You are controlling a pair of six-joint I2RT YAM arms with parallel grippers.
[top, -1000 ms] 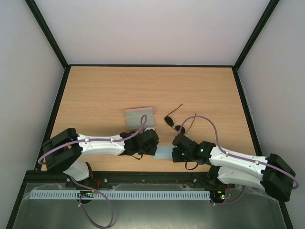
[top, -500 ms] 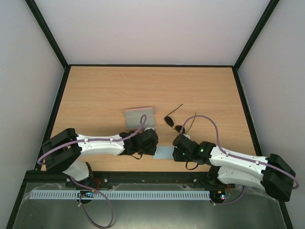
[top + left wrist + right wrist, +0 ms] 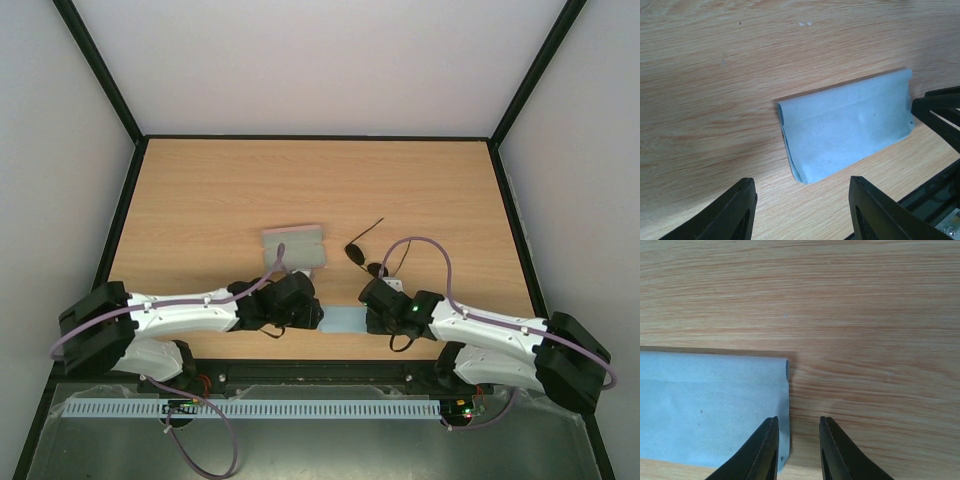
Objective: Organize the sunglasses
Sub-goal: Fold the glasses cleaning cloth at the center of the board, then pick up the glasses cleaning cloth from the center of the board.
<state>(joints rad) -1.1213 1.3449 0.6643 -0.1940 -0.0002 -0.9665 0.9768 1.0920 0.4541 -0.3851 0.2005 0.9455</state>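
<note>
The sunglasses [image 3: 364, 256] lie open on the wooden table, dark oval lenses and thin black arms, just beyond my right wrist. They show in neither wrist view. A folded light blue cloth [image 3: 345, 320] lies flat between my two grippers. My left gripper [image 3: 318, 314] is open at the cloth's left end. Seen from its wrist, the left gripper [image 3: 801, 182] has only bare wood between its fingers, the cloth [image 3: 847, 130] just ahead. My right gripper [image 3: 798, 420] is narrowly open at the right edge of the cloth [image 3: 710, 405], gripping nothing.
A pinkish rectangular case [image 3: 293, 247] lies left of the sunglasses, behind my left gripper. The table's near edge with its black rail [image 3: 330, 365] runs close in front of the cloth. The right gripper's fingers [image 3: 940, 107] show at the right of the left wrist view.
Both grippers have gone from shut to open and let go of the cloth, which lies folded. The left arm has drawn back to the left; the right wrist shifted slightly left.
</note>
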